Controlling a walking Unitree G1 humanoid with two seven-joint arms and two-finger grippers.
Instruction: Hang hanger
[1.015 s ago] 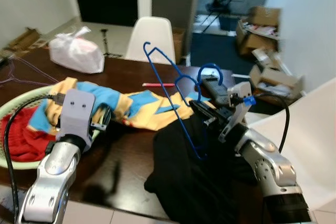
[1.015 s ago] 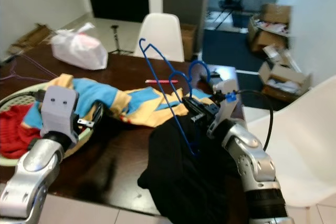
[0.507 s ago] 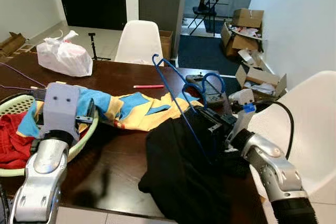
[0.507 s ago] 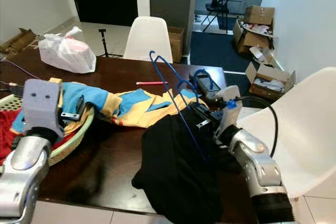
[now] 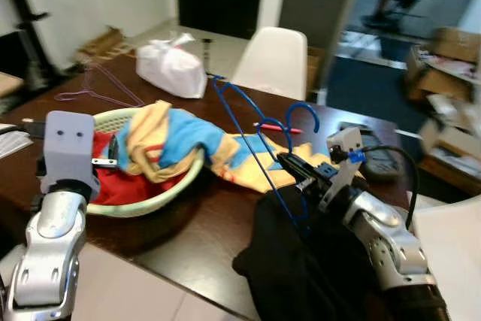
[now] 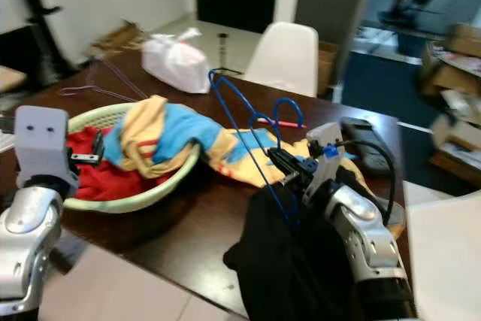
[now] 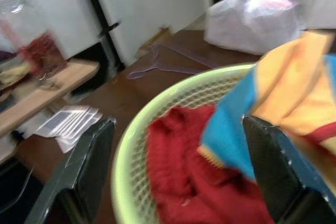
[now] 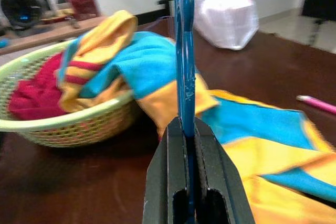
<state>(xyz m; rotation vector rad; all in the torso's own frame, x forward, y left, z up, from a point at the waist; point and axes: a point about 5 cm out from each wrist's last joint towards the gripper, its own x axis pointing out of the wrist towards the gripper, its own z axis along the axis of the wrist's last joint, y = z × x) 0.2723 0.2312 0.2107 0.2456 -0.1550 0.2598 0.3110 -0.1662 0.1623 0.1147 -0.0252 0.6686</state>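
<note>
Dark brown table in a room with white walls; its near edge runs diagonally from lower left toward the right, with pale floor below it. Behind the far edge stands a white chair, and past it an opening leads to a darker area with cardboard boxes. A second white chair sits at the right corner. On the table: a white plastic bag at the far side, a light green basket holding a red garment, and a blue and yellow garment draped over the basket rim onto the tabletop. A pink pen lies beyond it. A black garment hangs over the near edge at the right. The right tool is clenched on the wire of a blue hanger, which stands raised above the table between basket and black garment. The left tool, fingers spread apart, hovers beside the basket rim. A purple hanger lies flat at the far left. No legible writing.
</note>
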